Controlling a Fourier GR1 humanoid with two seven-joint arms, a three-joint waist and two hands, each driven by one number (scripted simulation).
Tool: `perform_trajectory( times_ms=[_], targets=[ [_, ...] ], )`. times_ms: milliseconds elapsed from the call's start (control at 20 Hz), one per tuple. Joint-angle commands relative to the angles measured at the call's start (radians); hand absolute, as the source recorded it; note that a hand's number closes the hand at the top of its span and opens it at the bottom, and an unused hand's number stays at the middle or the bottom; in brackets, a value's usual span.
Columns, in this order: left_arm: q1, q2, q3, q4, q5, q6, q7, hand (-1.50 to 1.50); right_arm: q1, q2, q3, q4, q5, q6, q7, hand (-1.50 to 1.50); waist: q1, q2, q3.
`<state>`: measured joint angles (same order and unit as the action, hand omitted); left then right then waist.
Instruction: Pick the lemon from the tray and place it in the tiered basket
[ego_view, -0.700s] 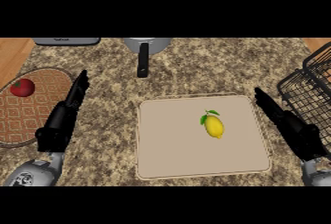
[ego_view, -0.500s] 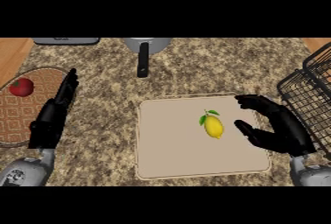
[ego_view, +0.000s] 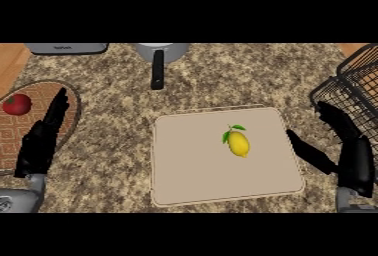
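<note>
My right hand, which half a second ago had curled in toward the lemon, has drawn back off the tray, fingers straight and apart (left hand resting open), so the lemon lies ungrasped mid-tray, the tiered basket waiting.

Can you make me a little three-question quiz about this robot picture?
1. True or false: the lemon lies on the tray.
2. Which hand is nearer the wire basket? A) left hand B) right hand
3. Fill in: the red tomato sits on the ____ mat.

Key: 1 true; 2 B; 3 woven.
</note>
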<state>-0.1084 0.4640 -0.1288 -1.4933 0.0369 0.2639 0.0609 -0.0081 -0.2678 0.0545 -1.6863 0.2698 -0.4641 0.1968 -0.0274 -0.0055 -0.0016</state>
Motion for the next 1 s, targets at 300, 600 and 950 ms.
perform_trajectory(
  times_ms=[300, 600, 950],
  targets=[
    [-0.024, -0.014, 0.009, 0.026, 0.002, -0.032, 0.008, 0.00, 0.045, -0.185, 0.172, -0.274, 0.335, 0.251, 0.494, -1.50, 0.032, 0.001, -0.005],
    [-0.061, -0.024, 0.009, 0.059, -0.019, -0.030, -0.006, 0.00, -0.161, -0.192, 0.295, -0.356, 0.360, 0.562, 0.874, -1.50, 0.045, 0.005, -0.004],
    [-0.077, -0.042, 0.011, 0.080, -0.041, -0.037, 0.001, 0.00, -0.450, 0.028, 0.359, -0.163, 0.415, 0.659, 1.134, -1.50, 0.043, 0.007, 0.000]
  ],
)
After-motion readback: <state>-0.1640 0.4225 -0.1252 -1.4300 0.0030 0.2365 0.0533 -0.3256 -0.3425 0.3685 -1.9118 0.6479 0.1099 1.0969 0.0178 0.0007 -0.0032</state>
